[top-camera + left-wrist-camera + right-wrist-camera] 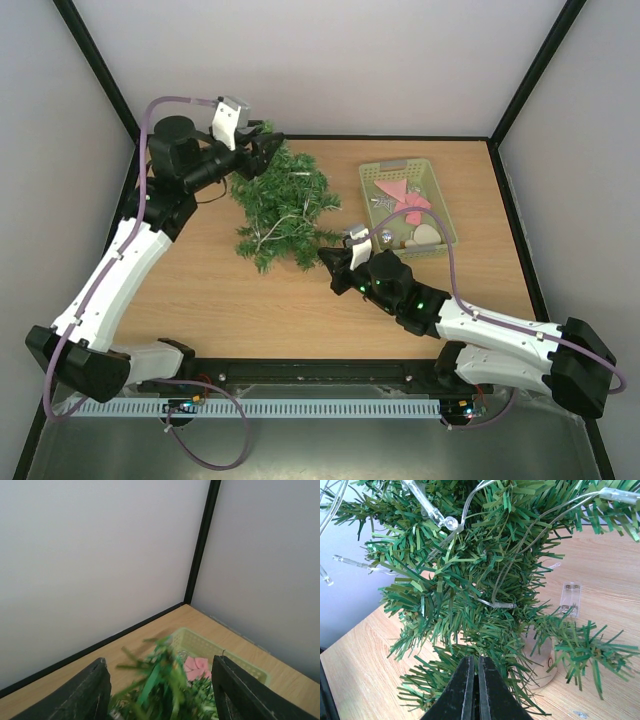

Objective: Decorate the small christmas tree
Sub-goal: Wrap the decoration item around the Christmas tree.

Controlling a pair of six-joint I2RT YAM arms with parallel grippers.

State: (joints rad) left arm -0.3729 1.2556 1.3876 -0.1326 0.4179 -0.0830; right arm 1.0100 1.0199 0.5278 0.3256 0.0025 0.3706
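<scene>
The small christmas tree (280, 205) leans on the wooden table, left of centre, with a string of clear lights (437, 516) wound through its branches. My left gripper (262, 150) is at the tree's top. In the left wrist view it (161, 662) is open, and the blurred tree tip (165, 680) stands between its two fingers without touching them. My right gripper (330, 262) is at the tree's lower branches. Its jaws (474, 659) are shut, with the tips pushed into the needles just in front of the wooden trunk base (540, 660).
A pale green basket (447, 205) stands right of the tree, holding a pink ornament (408, 195) and a white one (426, 234). The lights' clear battery box (571, 599) lies on the table behind the trunk. Black frame posts and white walls enclose the table.
</scene>
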